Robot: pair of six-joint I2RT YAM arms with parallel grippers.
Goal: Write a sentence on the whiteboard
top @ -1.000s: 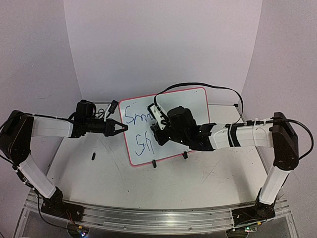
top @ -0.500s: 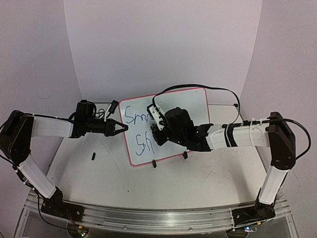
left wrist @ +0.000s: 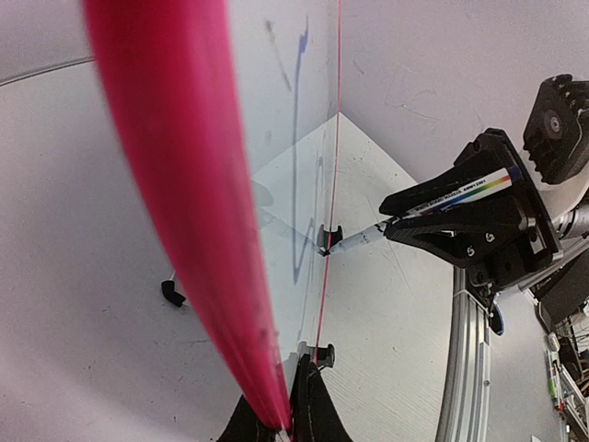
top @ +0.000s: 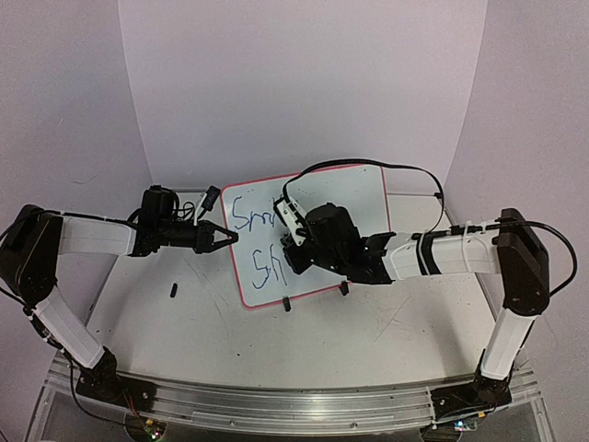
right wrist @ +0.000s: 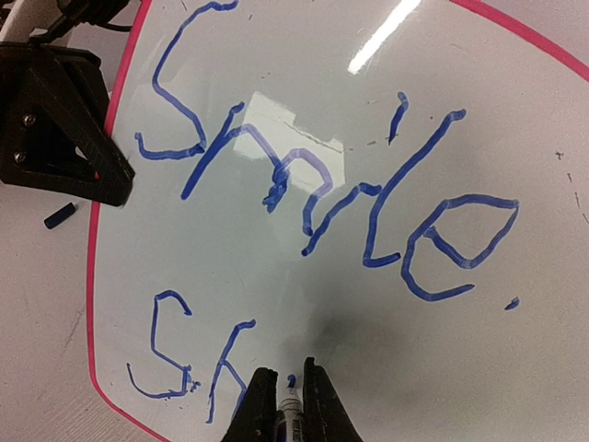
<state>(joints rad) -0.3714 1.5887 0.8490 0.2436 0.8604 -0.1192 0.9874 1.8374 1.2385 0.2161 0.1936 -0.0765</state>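
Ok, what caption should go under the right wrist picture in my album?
Right tool holds a marker on the whiteboard, starting a second line under "Smile".

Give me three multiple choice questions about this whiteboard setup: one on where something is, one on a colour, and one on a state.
1. Where are the left jaws?
A) on the whiteboard's left edge
B) on its top right corner
C) in the air, off the board

2. What colour is the writing?
A) green
B) blue
C) black

3. What state are the right jaws in?
A) open and empty
B) shut on nothing
C) shut on a marker

Answers:
1 A: the left wrist view shows the board's red frame running between them.
2 B: the letters are blue in the right wrist view.
3 C: the marker sits clamped between them, its tip at the board.
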